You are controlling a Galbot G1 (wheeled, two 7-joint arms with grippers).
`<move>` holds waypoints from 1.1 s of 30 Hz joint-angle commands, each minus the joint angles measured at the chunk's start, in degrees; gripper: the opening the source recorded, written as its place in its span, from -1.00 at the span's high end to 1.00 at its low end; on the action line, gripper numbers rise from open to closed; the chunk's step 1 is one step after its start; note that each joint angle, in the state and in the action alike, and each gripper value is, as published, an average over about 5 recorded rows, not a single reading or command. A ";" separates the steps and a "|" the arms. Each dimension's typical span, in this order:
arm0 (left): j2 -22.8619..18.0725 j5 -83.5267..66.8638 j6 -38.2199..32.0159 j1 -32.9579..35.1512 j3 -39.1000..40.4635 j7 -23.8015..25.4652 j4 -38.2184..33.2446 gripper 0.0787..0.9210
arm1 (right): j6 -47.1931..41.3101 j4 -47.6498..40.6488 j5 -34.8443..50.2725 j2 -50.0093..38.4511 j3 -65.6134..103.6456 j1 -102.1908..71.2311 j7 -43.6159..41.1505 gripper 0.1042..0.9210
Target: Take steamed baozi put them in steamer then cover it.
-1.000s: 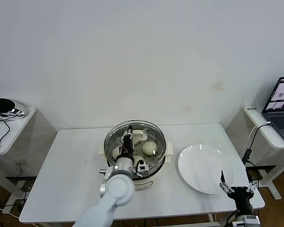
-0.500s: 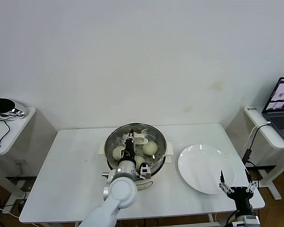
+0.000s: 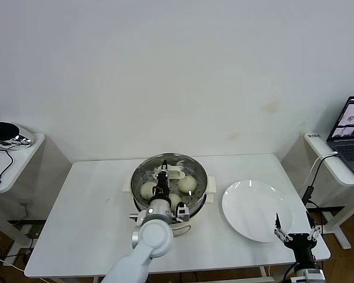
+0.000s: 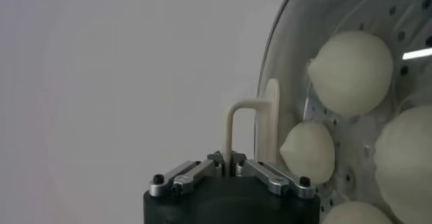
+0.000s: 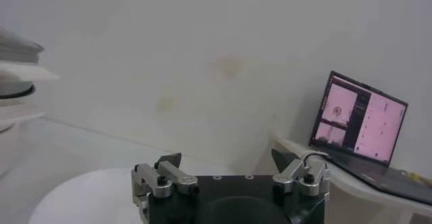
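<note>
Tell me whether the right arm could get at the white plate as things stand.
Probably yes: the right gripper stands open at the white plate's near edge, with nothing between them; the left gripper is shut on the cover.

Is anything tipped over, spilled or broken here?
Nothing stands out. The cover sits level on the steamer, with the left gripper shut on its handle. The baozi lie inside under the glass. The plate is flat beside it, and the right gripper waits open nearby.

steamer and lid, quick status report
Left gripper shut on cover handle over steamer. Right gripper open, parked by plate. Baozi inside. Nothing in the way.
</note>
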 commanded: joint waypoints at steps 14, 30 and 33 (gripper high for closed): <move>1.11 -1.20 -1.34 7.87 -1.24 -2.10 -8.08 0.43 | 0.23 -0.32 -0.31 0.20 -0.13 -0.06 -0.18 -0.76; 5.79 -59.95 -18.36 36.85 -22.54 -26.86 -33.98 -0.65 | 0.92 0.78 0.43 0.11 -1.03 -1.25 -0.08 -0.76; 4.63 -77.26 -23.45 43.63 -30.29 -32.59 -34.19 -0.75 | 1.16 0.86 1.81 -0.62 -2.21 -1.39 -0.27 -0.76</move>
